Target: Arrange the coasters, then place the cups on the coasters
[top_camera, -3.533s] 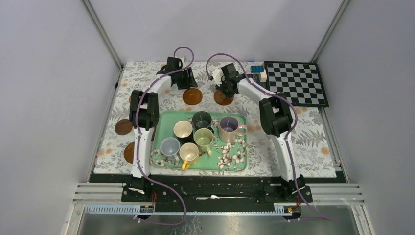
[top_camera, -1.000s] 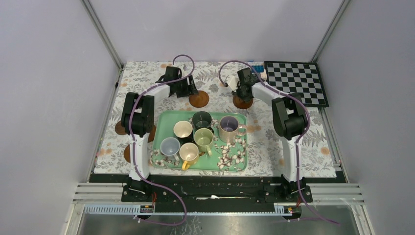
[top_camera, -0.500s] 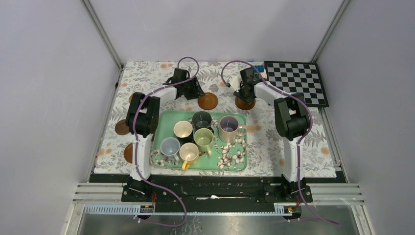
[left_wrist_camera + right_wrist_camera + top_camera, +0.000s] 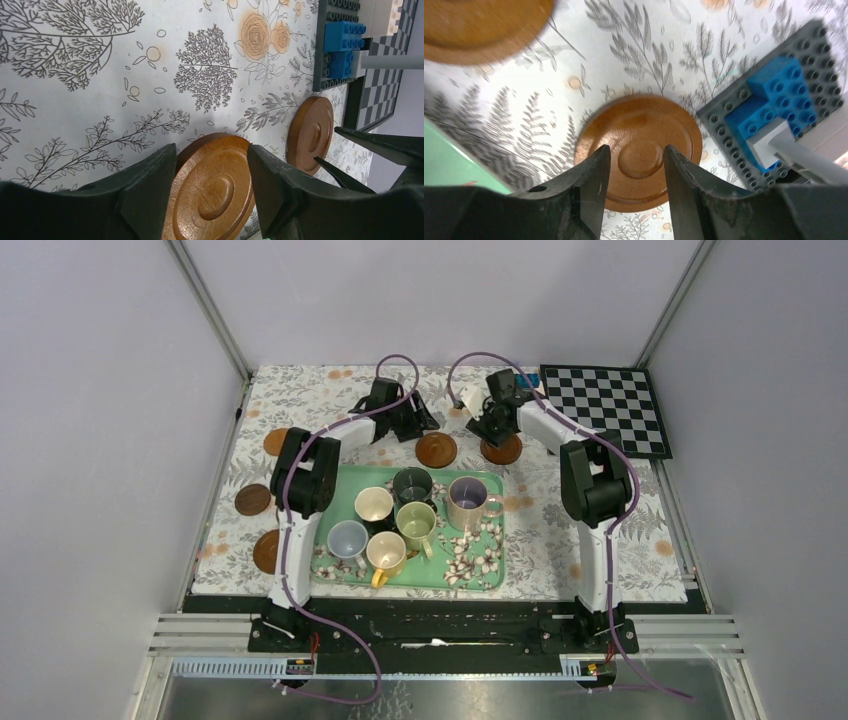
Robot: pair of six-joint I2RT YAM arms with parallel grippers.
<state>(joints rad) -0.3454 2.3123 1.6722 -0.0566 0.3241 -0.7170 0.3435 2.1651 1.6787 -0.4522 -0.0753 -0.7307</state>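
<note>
Two brown coasters lie side by side behind the tray, one under my left gripper and one under my right gripper. In the left wrist view the open left gripper straddles its coaster, which lies flat. The right gripper is open above the middle of its coaster. Four more coasters lie at the left. The cups stand on the tray: cream, dark green, pinkish-beige, olive, pale blue, yellow.
The green floral tray fills the middle of the patterned cloth. A chessboard lies at the back right. A grey plate with blue bricks sits just beyond the right coaster.
The left gripper has slid its coaster to the right, close to the right one. The right gripper's jaws have opened over its coaster, which shifted slightly right.
</note>
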